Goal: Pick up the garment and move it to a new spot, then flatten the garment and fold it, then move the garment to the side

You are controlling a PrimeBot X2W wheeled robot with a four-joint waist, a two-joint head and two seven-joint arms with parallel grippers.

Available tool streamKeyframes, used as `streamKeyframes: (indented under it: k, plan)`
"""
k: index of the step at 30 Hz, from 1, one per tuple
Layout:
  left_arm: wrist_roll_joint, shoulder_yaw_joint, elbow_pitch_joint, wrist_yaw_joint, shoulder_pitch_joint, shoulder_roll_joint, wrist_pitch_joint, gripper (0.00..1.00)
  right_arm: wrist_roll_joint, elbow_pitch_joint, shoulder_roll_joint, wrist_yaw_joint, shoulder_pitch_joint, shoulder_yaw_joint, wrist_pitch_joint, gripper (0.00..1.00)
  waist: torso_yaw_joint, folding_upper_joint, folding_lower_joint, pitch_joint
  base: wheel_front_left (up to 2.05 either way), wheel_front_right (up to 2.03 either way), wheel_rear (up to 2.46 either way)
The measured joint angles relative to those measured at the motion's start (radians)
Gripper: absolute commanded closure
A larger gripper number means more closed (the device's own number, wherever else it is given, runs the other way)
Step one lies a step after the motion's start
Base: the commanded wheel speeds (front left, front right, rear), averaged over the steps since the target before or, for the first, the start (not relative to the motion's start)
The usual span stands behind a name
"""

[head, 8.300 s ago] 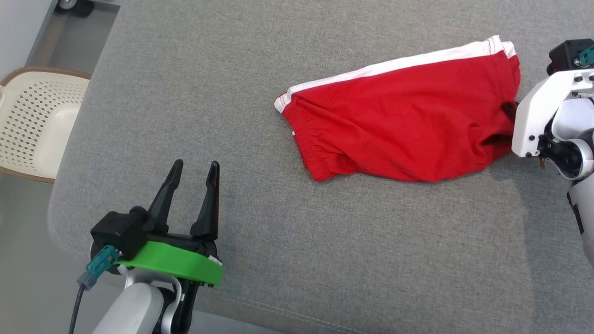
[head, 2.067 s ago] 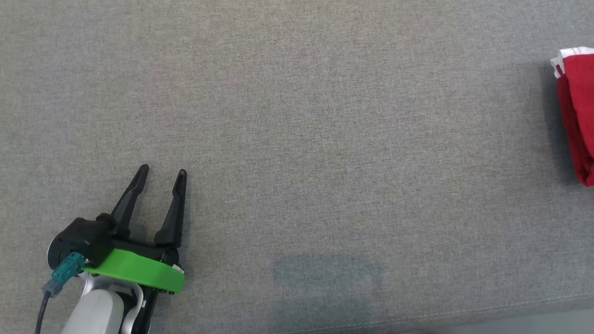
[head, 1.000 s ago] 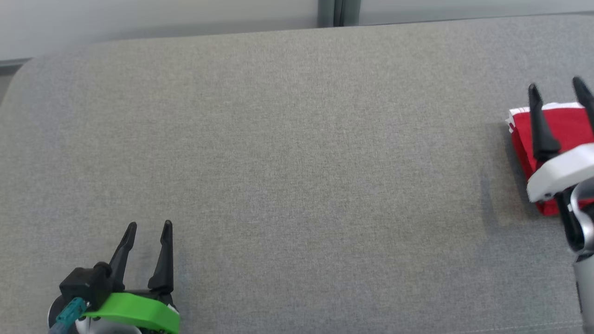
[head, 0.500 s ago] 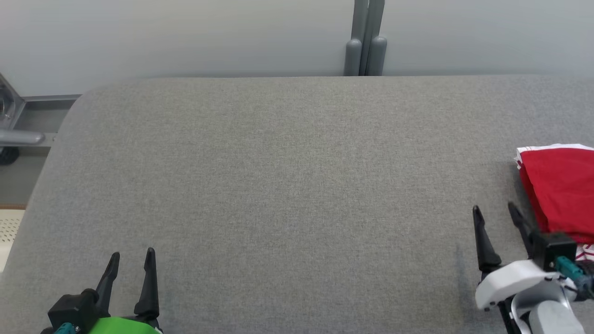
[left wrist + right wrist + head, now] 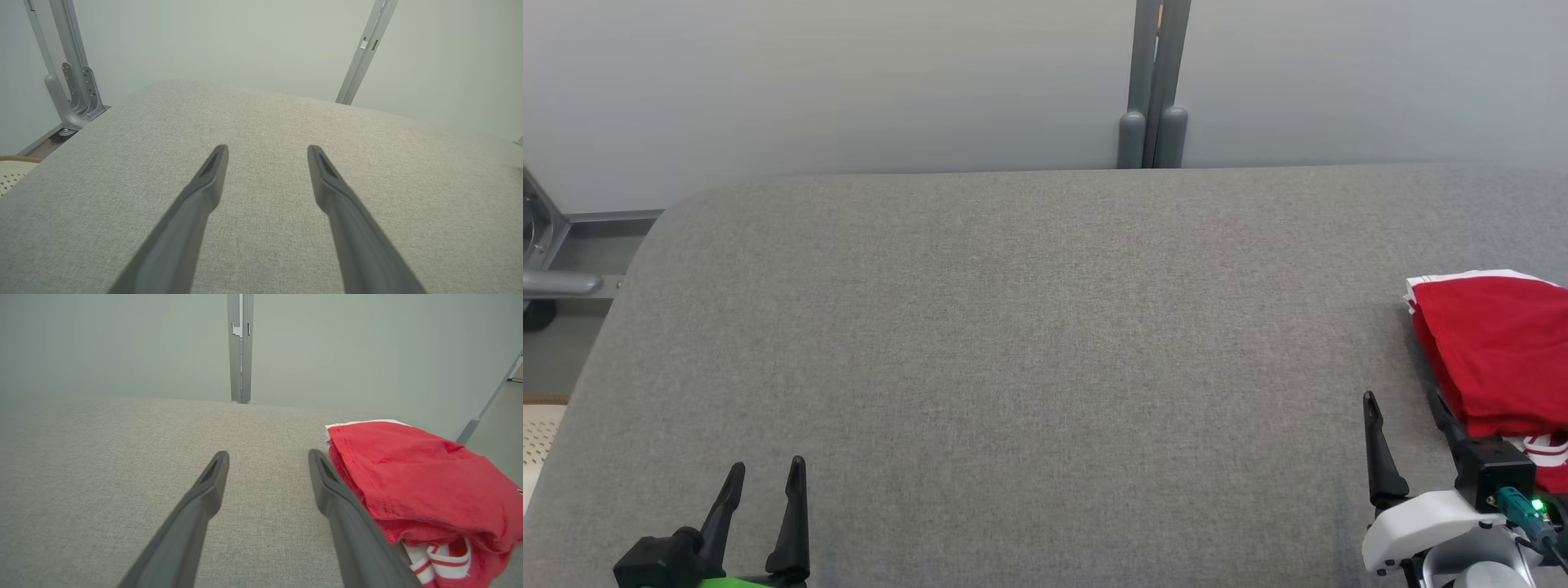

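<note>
Grey cushion [image 5: 1013, 343]; folded garment [image 5: 1494, 351] toward its right edge.

I see the garment [image 5: 1494, 351] as bright red with a thin white trim along its far edge. In my right wrist view, a patch tucked under it is white with red stripes. The cushion [image 5: 1013, 327] is a plain mid-grey weave with a fine fleck. The left pincer [image 5: 767, 463] has black fingers over a bright green mount [image 5: 723, 582]. The right pincer [image 5: 1402, 398] has black fingers on a white housing [image 5: 1413, 518], with a teal plug [image 5: 1515, 500]. The wall [image 5: 849, 82] is pale grey and its post [image 5: 1152, 82] a darker grey. At the left edge, what may be a basket [image 5: 538, 433] is cream, dotted with holes.
</note>
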Motion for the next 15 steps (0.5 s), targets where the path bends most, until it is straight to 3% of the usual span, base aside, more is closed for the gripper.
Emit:
streamKeyframes:
  k: [15]
  plan:
    - [0.004, -0.002, -0.005, -0.004, 0.001, -0.004, 0.000, 0.00, -0.026, 0.017, 0.008, 0.000, 0.004, -0.027, 0.000, 0.00, -0.033, 0.0000, 0.0000, 0.000, 0.00, 0.00, 0.00]
